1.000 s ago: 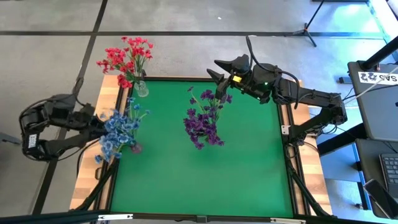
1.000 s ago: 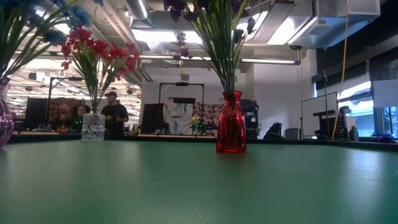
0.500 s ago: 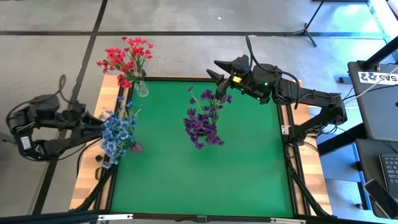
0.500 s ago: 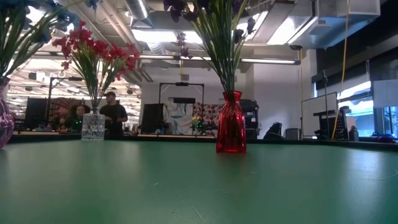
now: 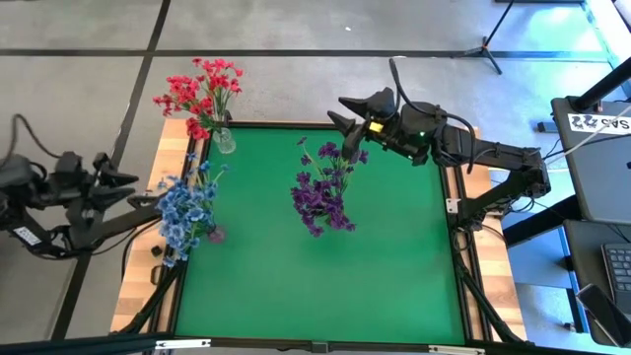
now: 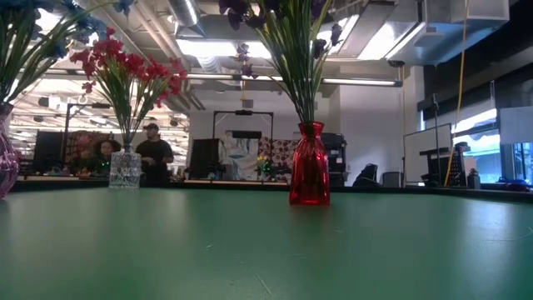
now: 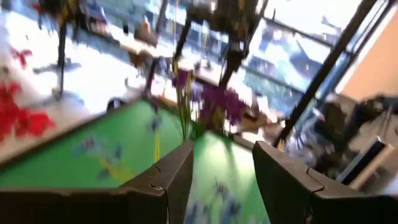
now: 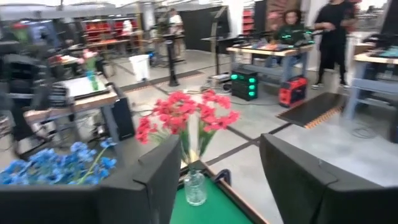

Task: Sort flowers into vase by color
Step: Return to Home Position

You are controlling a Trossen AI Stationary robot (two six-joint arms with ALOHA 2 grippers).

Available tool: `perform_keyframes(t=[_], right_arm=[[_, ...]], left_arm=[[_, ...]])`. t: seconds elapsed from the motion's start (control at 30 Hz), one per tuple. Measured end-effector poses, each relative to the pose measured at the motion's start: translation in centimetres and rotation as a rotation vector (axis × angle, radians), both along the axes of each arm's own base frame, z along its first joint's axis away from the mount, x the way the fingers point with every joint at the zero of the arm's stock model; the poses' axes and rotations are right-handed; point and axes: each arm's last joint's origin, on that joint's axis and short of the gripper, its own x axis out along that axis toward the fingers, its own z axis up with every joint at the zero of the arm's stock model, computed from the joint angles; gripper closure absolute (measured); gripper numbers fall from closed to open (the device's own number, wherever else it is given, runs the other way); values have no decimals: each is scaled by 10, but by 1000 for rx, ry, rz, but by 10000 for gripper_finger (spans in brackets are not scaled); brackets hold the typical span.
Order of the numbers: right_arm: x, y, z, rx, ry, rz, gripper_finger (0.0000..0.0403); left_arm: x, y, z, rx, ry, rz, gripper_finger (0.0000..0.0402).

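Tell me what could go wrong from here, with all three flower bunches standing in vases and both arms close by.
The open right gripper hangs just beside the dark purple flowers in the narrow red glass vase; a careless swing might catch the blossoms and tip it. The light blue flowers in the violet vase stand at the left edge of the green table, and their blossoms reach toward the open left gripper, so they could snag.

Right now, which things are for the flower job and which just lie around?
Job: red flowers, clear vase; blue flowers, violet vase; purple flowers, red vase; left gripper left of table; right gripper at far edge.
Just around: tripod, keyboard.
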Motion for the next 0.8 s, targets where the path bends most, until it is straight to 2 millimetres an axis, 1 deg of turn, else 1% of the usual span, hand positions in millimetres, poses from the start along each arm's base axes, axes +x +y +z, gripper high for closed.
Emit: perform_keyframes(t=[0.07,0.13,0.3,0.33,0.37,0.43,0.53,0.57,0.63,0.7,0.8], right_arm=[[0,6,0,2,3,-18,214],[0,12,-1,-18,17,-26,251],[-1,37,1,-77,45,16,370],[-2,41,1,-85,47,29,385],[-3,45,2,-92,49,42,394],[-5,54,3,-101,47,68,386],[-13,66,7,-111,47,111,375],[-18,71,9,-115,50,128,377],[-27,79,11,-127,64,165,389],[-37,87,14,-137,72,199,398],[-51,95,20,-131,53,241,393]], left_arm=[[-1,-1,5,29,-44,29,240],[-3,-1,9,84,-70,48,240],[-4,-1,14,149,-99,80,240],[-5,-1,15,146,-114,80,240],[-4,-1,16,128,-130,73,240],[-3,-3,18,122,-150,0,240],[-2,-10,22,227,-181,-198,240],[-1,-12,23,245,-190,-234,240],[2,-17,24,257,-190,-239,240],[13,-20,21,253,-168,-228,240],[38,-23,12,246,-109,-256,240]])
